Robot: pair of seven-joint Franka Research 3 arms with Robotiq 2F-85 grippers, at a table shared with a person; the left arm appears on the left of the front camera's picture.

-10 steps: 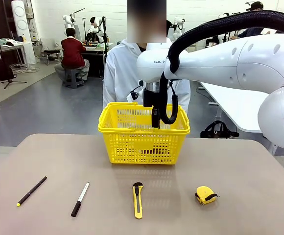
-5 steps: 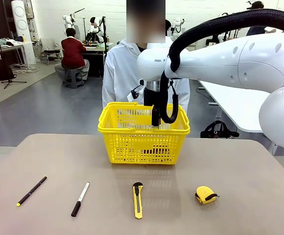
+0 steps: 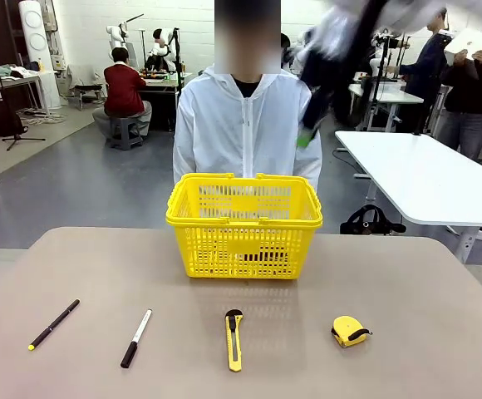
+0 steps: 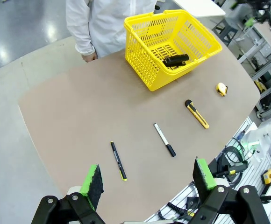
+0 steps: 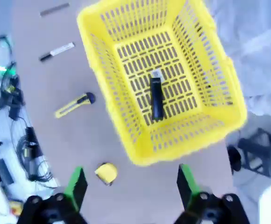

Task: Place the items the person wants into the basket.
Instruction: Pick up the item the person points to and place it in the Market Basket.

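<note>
The yellow basket (image 3: pixel 243 241) stands mid-table in front of the person (image 3: pixel 245 133) in the white jacket. On its floor lies a black stick-shaped item (image 5: pixel 156 98) with a white label. The black pen (image 3: pixel 54 324) with a yellow tip lies at the near left, and the yellow tape measure (image 3: pixel 351 331) at the near right. My right gripper (image 5: pixel 131 183) hovers open and empty high above the basket (image 5: pixel 103 79) and tape measure (image 5: pixel 106 172); in the front view my right gripper (image 3: pixel 307 133) is a blur. My left gripper (image 4: pixel 147 177) is open high over the pen (image 4: pixel 118 160).
A white marker (image 3: pixel 136 337) with a black cap and a yellow utility knife (image 3: pixel 234 339) lie between the pen and the tape measure. The person's hand (image 4: pixel 89 57) rests at the table's far edge. A white table (image 3: pixel 424 179) stands behind to the right.
My right gripper has risen out of the basket and swung up to the right, open. The black item stays on the basket floor. Nothing on the table has moved.
</note>
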